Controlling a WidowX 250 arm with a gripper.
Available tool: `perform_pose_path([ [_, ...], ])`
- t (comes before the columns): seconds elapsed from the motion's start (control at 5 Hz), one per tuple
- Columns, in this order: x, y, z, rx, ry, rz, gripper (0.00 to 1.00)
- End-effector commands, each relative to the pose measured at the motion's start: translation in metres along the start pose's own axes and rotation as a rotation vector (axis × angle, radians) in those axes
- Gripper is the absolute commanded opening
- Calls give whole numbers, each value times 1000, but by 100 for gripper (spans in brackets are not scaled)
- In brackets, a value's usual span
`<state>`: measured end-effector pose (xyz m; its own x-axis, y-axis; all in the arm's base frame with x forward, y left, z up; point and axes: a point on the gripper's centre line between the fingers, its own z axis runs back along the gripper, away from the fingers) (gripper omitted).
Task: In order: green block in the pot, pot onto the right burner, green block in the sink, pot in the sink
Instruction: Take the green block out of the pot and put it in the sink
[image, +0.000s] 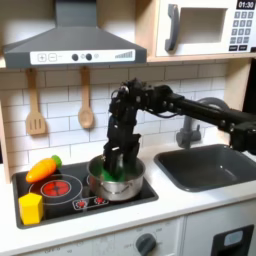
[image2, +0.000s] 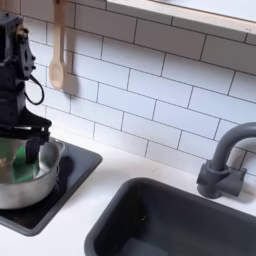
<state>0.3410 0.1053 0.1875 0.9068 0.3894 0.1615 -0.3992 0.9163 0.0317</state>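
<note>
One arm (image: 190, 105) stretches in from the right edge of the first exterior view, black and jointed, bending down over the cooktop. Biggest thing on the white bench (image: 190, 205) is the sink (image: 205, 165), a dark grey basin with rounded corners, lower right in the first exterior view and along the bottom of the second exterior view, with its dark curved faucet (image2: 225, 160) just behind it. Upper right of the first exterior view, a microwave (image: 205, 25) shows a small display that seems to read 01:30, though it's blurry; the keypad beneath is too small to read. A grey range hood (image: 65, 45) sits upper left.

Down to the black cooktop (image: 60, 205): the pot (image: 118, 183) sits on its right side, round, shiny steel, low straight walls, hiding whatever is printed under it. A red glowing ring of a burner (image: 57, 187) shows to its left in the first exterior view. The tool (image: 120, 160) is down inside the pot's rim, and something bright green, the green block (image2: 20, 160), shows between pot wall and tool. Whether the fingers are pressed on it or apart, I cannot tell.

Smaller bits: an orange carrot (image: 42, 168) with a green top lies at the cooktop's back left, a yellow block (image: 31, 208) at front left. Two wooden utensils (image: 85, 100) hang on the white tile wall.
</note>
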Motion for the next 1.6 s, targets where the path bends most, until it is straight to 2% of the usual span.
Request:
perform_pose_path([
  [0.0,2,0,-7,14,10,16,100],
  [0.4,2,-8,-16,26,24,3,100],
  [0.8,8,0,-13,38,-4,14,100],
  [1.4,10,-5,-27,41,18,-8,100],
])
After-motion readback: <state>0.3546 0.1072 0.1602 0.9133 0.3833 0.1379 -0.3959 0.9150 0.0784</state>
